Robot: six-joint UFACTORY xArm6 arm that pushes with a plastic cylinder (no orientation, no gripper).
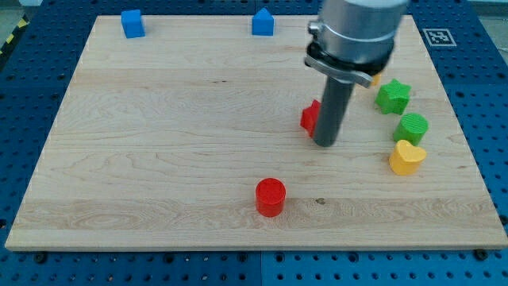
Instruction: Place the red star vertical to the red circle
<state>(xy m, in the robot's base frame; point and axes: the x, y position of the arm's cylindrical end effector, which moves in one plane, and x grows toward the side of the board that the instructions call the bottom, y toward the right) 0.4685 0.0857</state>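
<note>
The wooden worktop fills most of the view. The dark rod is seen descending from the view's top, and my tip is set down just right of the red star, which is partly hidden behind it; contact cannot be told. No jawed end effector is seen, only the rod. The red circle lies lower and further left, well apart. At the right a green star, a green cylinder and a yellow heart are grouped. Two blue blocks sit near the top edge.
</note>
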